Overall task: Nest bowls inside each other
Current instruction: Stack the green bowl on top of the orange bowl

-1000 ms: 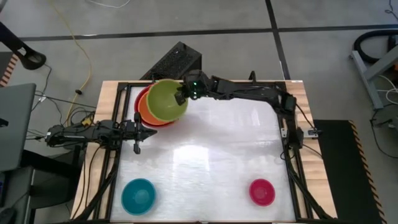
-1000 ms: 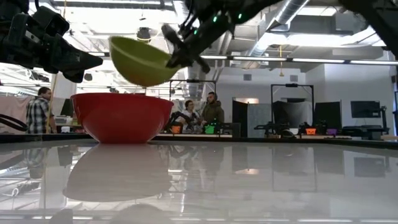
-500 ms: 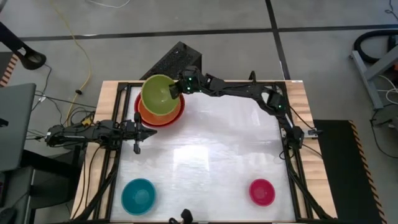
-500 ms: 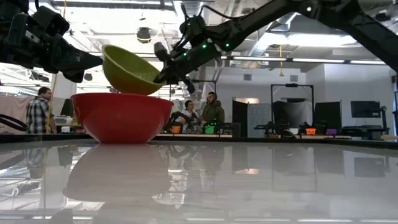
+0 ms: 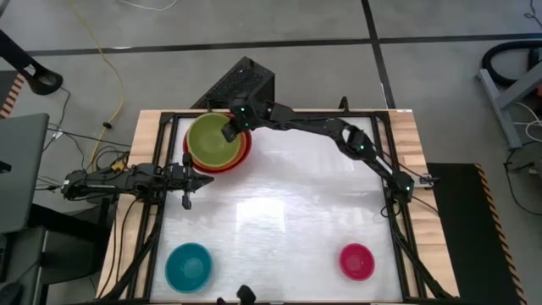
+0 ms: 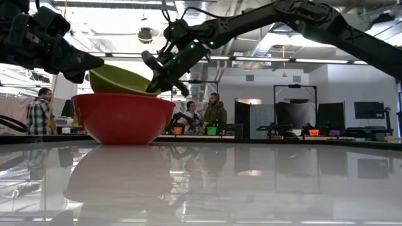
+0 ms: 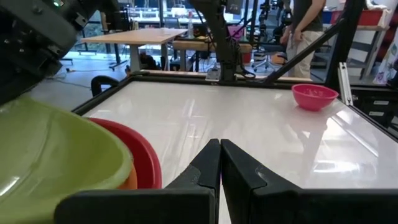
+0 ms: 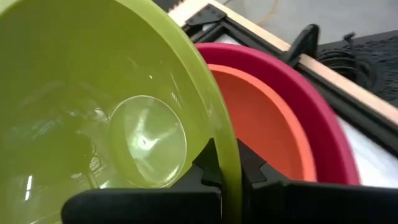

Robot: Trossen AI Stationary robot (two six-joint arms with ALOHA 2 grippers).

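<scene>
White glossy tabletop [image 5: 279, 212]: glossy lime green plastic bowl [image 5: 212, 140], rim pinched by right gripper [image 5: 230, 132], now lowered into orange-in-red stack [image 5: 242, 153] at 11 o'clock; release pending. Left gripper [image 5: 203, 180] idle, fingers together.

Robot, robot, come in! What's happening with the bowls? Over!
Right claw shut on glossy lime green plastic bowl, tilted over orange bowl inside red bowl. Left claw shut, waiting beside. Nothing blocking.
</scene>
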